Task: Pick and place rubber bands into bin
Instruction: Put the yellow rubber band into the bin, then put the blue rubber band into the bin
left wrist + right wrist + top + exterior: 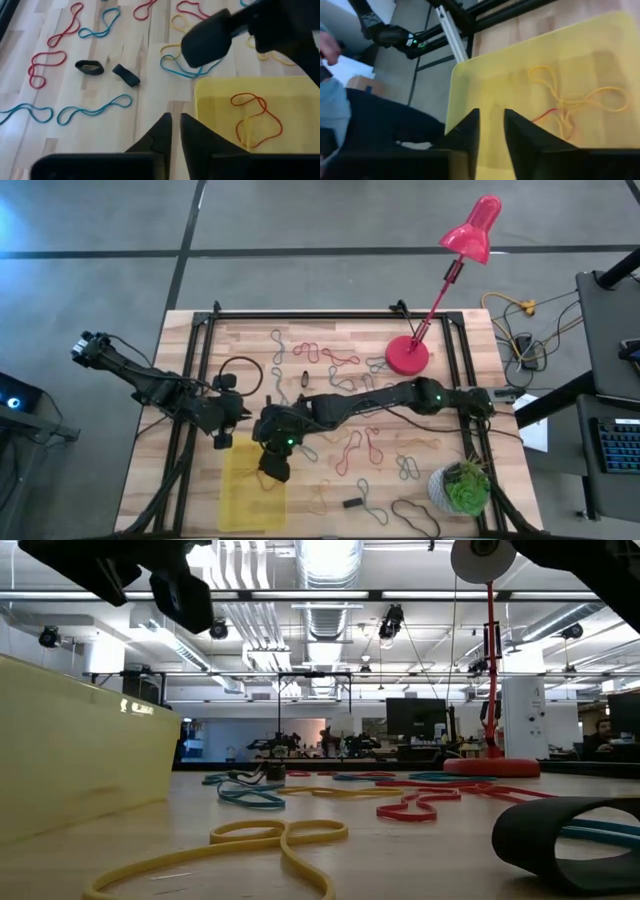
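Fingers of the right gripper [491,131] stand slightly parted, empty, over the bin [470,85]; rubber bands [570,102] look light and floppy, so pinch one strand.

From overhead we look straight down on the whole table [330,345], from its surface we look level and close across bands [270,840] into the room, and both wrist cameras look down closely, sharing the bin [300,100] [520,75].

The right gripper [275,470] hangs over the bin [240,500], leaving most of it open from above.
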You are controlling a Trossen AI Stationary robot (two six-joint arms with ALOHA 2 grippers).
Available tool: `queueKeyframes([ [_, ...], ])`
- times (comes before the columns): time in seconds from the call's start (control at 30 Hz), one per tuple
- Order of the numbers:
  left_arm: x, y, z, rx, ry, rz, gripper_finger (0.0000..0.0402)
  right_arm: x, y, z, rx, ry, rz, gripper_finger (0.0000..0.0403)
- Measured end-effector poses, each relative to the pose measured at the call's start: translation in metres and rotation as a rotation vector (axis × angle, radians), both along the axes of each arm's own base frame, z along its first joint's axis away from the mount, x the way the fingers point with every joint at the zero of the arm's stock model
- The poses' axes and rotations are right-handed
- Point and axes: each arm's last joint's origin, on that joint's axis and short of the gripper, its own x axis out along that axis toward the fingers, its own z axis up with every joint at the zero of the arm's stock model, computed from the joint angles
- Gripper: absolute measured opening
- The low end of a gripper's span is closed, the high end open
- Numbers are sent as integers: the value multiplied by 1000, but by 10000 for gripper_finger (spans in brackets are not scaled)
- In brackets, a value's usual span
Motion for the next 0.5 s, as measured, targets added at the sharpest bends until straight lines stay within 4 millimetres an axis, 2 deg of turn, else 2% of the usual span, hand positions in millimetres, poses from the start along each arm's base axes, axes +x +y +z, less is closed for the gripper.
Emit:
queueKeyframes([
  [0.17, 2, 1, -2, 32, 12, -4, 75, -6, -4, 6, -80, 12, -21, 145],
  [0.3, 8, 9, -2, 58, 20, 24, 101, -23, -5, 29, -221, 45, -132, 171],
  [0.37, 13, 18, -4, 23, 41, 82, 105, -35, -5, 41, -304, 83, -204, 178],
  [0.5, 30, 51, -16, -139, 121, 305, 106, -59, -9, 47, -393, 259, -356, 183],
])
